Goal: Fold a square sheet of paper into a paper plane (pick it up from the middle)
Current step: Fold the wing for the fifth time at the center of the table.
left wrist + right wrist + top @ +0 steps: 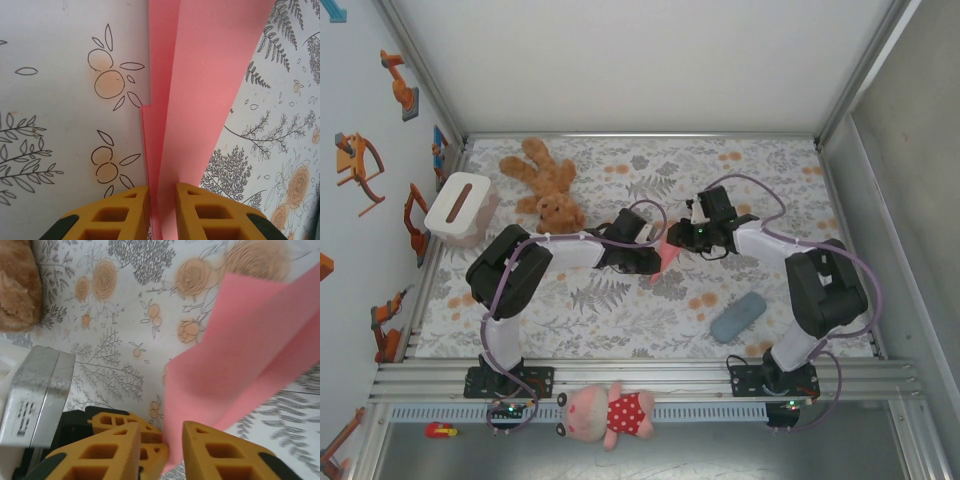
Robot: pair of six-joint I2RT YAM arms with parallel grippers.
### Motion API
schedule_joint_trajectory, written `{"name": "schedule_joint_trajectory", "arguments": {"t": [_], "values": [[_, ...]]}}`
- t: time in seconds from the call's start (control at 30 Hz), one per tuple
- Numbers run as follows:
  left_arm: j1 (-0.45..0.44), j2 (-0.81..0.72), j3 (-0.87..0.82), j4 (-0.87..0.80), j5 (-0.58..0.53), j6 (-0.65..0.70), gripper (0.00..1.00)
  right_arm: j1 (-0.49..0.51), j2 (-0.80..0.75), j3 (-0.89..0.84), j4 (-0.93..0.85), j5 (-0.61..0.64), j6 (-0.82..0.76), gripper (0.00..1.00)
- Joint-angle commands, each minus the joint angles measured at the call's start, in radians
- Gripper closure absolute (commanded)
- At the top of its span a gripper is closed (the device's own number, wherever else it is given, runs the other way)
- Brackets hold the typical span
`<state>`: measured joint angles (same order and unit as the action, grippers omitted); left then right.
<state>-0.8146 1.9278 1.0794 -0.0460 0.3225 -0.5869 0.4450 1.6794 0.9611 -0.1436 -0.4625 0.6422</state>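
The salmon-pink sheet of paper [668, 256] hangs folded above the middle of the flowered table, between the two arms. In the left wrist view its layers [210, 75] run up from between my yellow fingers, and the left gripper [162, 189] is part open around its lower edge. From the right wrist camera the paper [250, 340] fans out to the upper right. Its near corner drops into the gap of my right gripper [161, 426], lying against the right finger [210, 450]. The left finger stands clear of it, so these jaws are open. The left gripper's fingers [125, 421] sit just beyond. From above, both grippers, left [655, 258] and right [688, 238], meet at the paper.
A brown teddy bear [548, 190] lies at the back left, next to a white box [460, 207]. A grey-blue pouch [738, 316] rests at the front right. A pink soft toy [610, 412] lies on the rail in front of the table.
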Motion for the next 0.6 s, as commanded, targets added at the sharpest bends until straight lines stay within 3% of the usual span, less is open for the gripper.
{"name": "schedule_joint_trajectory", "arguments": {"t": [0.0,0.57], "values": [[0.0,0.053,0.002,-0.038,-0.018,0.024,0.79,0.008,0.052,0.036,0.038,-0.03,0.011,0.76],[0.0,0.053,0.001,-0.039,-0.016,0.018,0.8,0.006,0.13,0.061,-0.022,0.123,0.02,0.79]]}}
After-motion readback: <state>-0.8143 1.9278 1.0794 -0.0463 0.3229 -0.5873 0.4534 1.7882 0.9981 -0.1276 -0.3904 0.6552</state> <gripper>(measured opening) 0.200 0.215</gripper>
